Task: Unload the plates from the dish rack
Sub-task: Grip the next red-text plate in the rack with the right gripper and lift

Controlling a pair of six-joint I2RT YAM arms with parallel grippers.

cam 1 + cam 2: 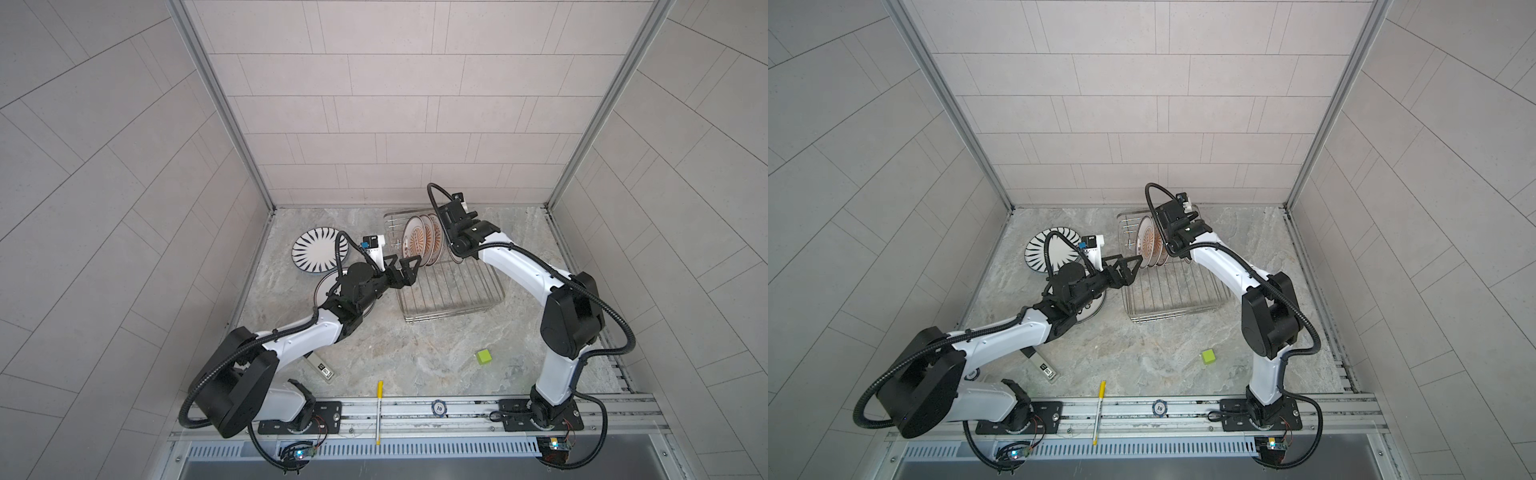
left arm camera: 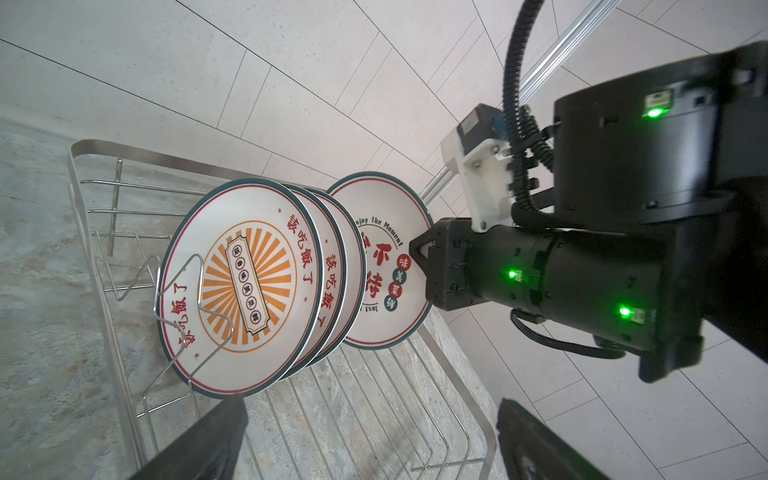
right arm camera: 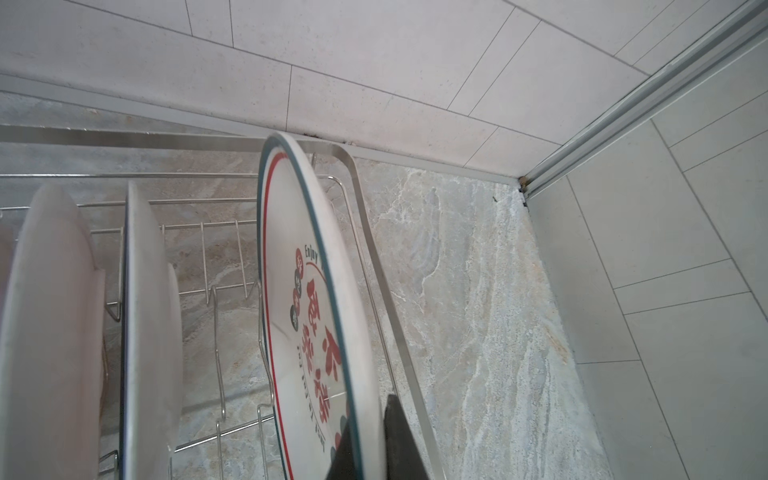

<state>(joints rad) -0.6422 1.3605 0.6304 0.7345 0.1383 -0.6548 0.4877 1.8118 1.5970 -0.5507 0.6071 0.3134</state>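
Note:
The dish rack stands at the back of the table. Three upright plates with orange sunburst centres lean together in it. A little apart from them stands a plate with red characters. My right gripper is shut on that plate's rim. The left gripper hangs open at the rack's left side, its jaws wide over the wire floor, holding nothing. A blue-striped plate lies flat left of the rack. Another plate lies half hidden under the left arm.
A green cube sits on the table in front of the right arm. A yellow pen and a round "10" chip lie on the front rail. A flat grey bar lies under the left arm. Tiled walls close off the back and sides.

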